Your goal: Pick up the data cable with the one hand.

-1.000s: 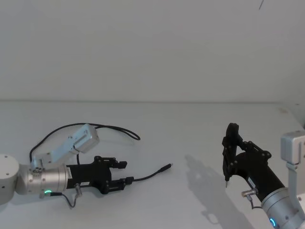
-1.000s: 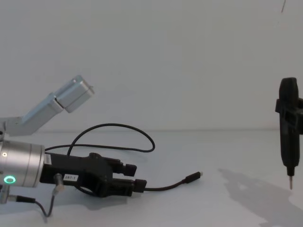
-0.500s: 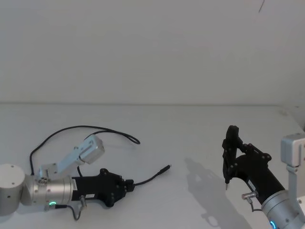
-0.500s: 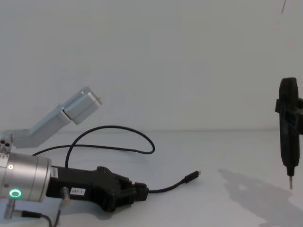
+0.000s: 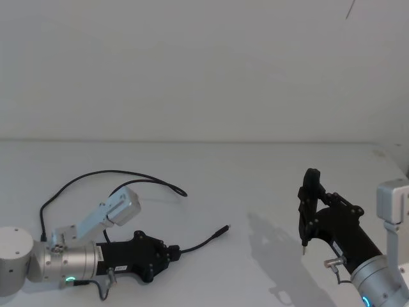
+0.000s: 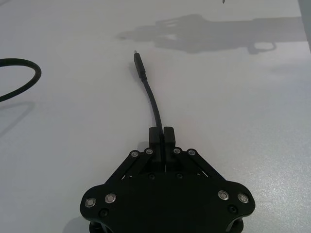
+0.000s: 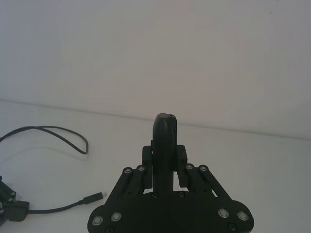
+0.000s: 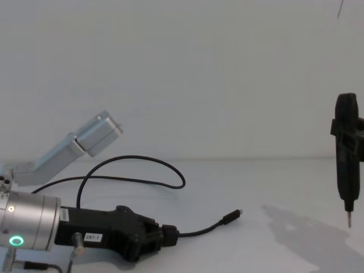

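Black and thin, the data cable (image 5: pixel 115 171) shows in the head view on the white table (image 5: pixel 268 166). Its far part curls in a wide loop beyond the left gripper (image 5: pixel 174 251). Its near part runs out of that gripper's tips to a small plug (image 5: pixel 222 230) a little ahead of the left gripper. The left gripper lies low over the table, its claw pinched narrow on the cord. Well to the right of the left gripper, the right gripper (image 5: pixel 312 208) stands raised, clamped on a slim black tool (image 5: pixel 310 182) that points down.

From the chest, the left gripper (image 8: pixel 170 235) comes in from the lower left corner, with a green ring light (image 8: pixel 17 240) on its silver wrist and a white label on its body. The cord leaves its tips and ends in the plug (image 8: pixel 233 216), to the right of the left gripper. Whether the plug touches the table I cannot tell. The loop arches behind the left gripper. Far to its right the tool (image 8: pixel 346 142) hangs upright, its thin tip clear of the table.

On the left wrist, the left gripper (image 6: pixel 162 133) has both fingertips together with the cord (image 6: pixel 153 104) caught between them. The cord bends gently away to the plug (image 6: pixel 138 63).

On the right wrist, the right gripper (image 7: pixel 164 155) has a finger on either side of the tool. The left gripper (image 7: pixel 14 208) shows farther off, with the plug (image 7: pixel 92 198) just beside it.
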Tool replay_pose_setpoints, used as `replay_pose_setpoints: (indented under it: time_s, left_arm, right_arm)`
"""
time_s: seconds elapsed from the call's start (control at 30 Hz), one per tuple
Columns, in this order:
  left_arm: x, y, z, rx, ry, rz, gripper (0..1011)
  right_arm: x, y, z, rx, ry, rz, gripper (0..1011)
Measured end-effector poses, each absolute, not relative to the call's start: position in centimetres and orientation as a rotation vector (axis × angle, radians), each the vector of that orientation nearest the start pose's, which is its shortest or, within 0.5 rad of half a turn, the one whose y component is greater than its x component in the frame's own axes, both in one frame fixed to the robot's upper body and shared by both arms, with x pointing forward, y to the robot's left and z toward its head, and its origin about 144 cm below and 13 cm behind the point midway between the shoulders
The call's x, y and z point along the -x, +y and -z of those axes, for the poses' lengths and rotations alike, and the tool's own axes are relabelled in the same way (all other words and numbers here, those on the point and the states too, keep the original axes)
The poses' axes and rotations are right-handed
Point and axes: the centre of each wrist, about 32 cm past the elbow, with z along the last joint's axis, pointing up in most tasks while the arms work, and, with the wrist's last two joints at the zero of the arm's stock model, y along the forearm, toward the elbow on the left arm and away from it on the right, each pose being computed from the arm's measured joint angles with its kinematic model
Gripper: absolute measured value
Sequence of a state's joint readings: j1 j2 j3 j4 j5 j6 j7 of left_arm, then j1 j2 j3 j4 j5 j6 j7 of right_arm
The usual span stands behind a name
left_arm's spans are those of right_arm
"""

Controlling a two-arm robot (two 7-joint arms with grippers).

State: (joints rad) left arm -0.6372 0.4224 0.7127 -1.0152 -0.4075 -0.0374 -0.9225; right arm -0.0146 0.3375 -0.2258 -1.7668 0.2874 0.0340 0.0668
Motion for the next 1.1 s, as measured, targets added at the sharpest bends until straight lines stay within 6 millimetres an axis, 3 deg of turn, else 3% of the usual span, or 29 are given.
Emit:
replay_pose_setpoints:
  time_s: [0.23,0.77,1.1]
  left_arm:
    - [-59.1,25.5,-116.8,-0.319,-0.021,-0.34,46]
    - [-57.7,26.2,-121.3,-0.153,-0.08,-0.418,46]
    - [-56.1,26.8,-122.8,-0.115,-0.06,-0.407,46]
  right_arm:
    - [-44.3,-23.7,-118.9,-0.026,-0.075,1.229,279]
    - [-44.3,-23.7,-118.9,-0.026,-0.075,1.229,279]
    - [-44.3,-23.7,-118.9,-0.026,-0.075,1.229,279]
